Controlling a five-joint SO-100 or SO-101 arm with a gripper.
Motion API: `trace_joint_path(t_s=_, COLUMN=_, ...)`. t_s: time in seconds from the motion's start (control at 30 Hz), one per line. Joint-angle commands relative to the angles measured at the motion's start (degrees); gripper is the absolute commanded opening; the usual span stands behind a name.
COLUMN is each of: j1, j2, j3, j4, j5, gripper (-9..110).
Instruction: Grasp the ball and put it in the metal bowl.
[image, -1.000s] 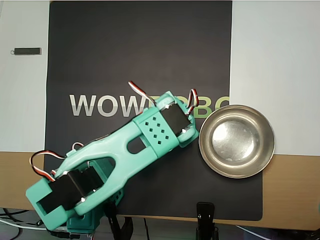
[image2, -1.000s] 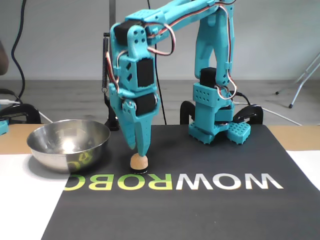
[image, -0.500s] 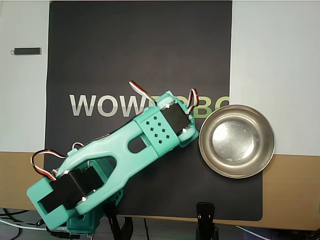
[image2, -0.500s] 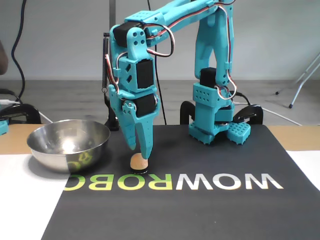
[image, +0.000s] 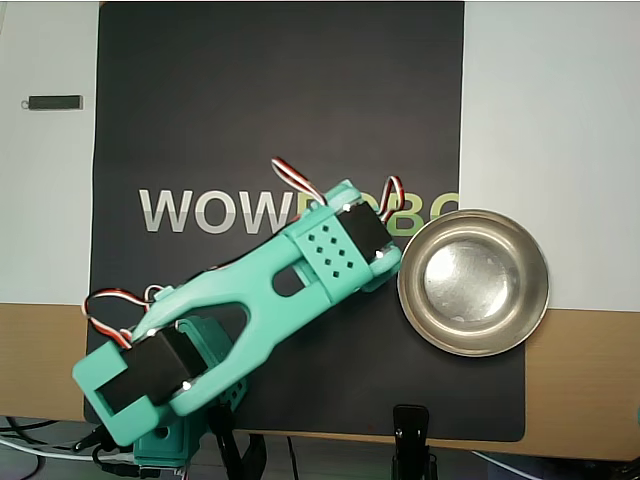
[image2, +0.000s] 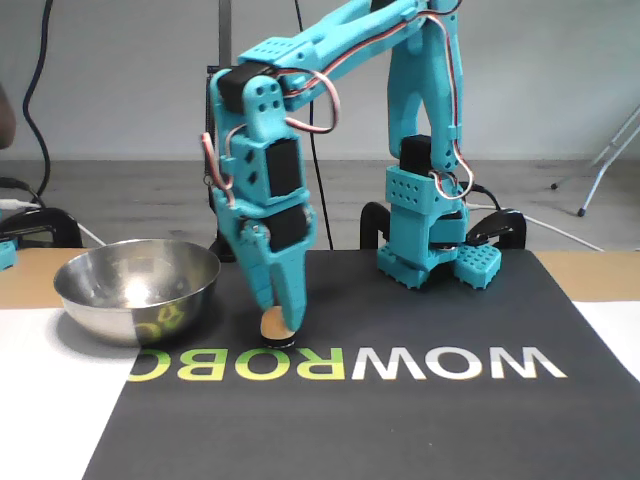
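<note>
The ball (image2: 270, 324), small and peach-orange, rests on the black mat just right of the metal bowl (image2: 135, 292) in the fixed view. My teal gripper (image2: 277, 318) points straight down over it. Its fingers stand slightly apart, one on each side of the ball, and the nearer finger covers the ball's right half. The ball still touches the mat. Seen from overhead, the arm's wrist (image: 340, 250) hides both the ball and the fingers, and the empty bowl (image: 530, 320) lies close on its right.
The black mat (image: 280, 100) printed WOWROBO covers the table's middle, with white sheets on either side. A small dark bar (image: 55, 102) lies at the overhead view's upper left. The arm's base (image2: 425, 250) and a clamp (image: 410, 430) stand at the table edge.
The gripper has come down from just above the ball until its fingertips are level with it. The arm has reached slightly further out. Ball and bowl have stayed where they were.
</note>
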Motion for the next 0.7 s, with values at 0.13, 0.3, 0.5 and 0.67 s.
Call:
trace_joint_path(t_s=0.13, j1=0.4, j2=-2.6, j3=-4.6, j4=-0.3, j5=-0.2, gripper=56)
trace_joint_path(t_s=0.3, j1=0.4, j2=-3.4, j3=-4.7, j4=-0.4, j5=-0.2, gripper=56)
trace_joint_path(t_s=0.5, j1=0.0, j2=-3.5, j3=-3.9, j4=-0.4, j5=-0.2, gripper=56)
trace_joint_path(t_s=0.67, j1=-0.3, j2=-4.7, j3=-3.9, j4=-0.3, j5=-0.2, gripper=56)
